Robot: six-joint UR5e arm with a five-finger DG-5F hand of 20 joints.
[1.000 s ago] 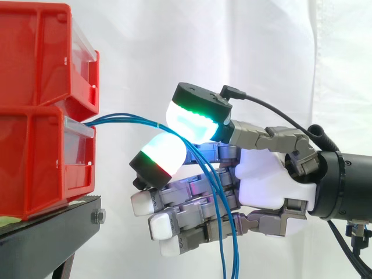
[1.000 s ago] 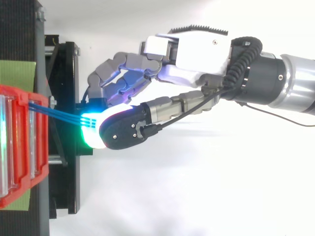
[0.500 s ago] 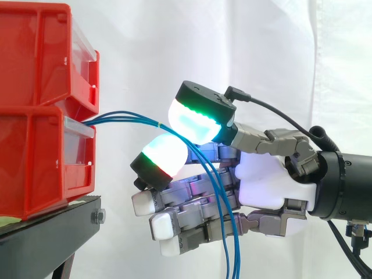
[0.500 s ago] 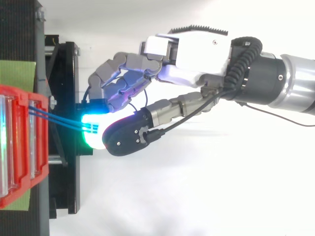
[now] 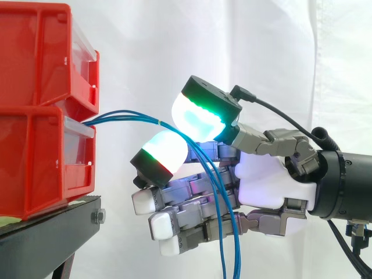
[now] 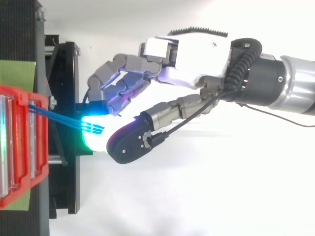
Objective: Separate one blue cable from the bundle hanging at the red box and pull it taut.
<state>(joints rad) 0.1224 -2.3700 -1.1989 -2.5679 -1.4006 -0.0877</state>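
I see the blue cables [image 5: 139, 118] leaving the lower red bin [image 5: 35, 163] as a bundle. They arch to the right, pass between the thumb's green-lit pad [image 5: 200, 116] and a white-and-red-lit fingertip [image 5: 165, 151], then hang down slack in front of the hand [image 5: 267, 180]. Its fingers are not closed on the bundle, with no single cable parted. The bins sit stacked on the black stand [image 5: 46, 232], before the white curtain [image 5: 261, 46].

White-and-grey hand [image 5: 264, 180], black wrist [image 5: 343, 183]
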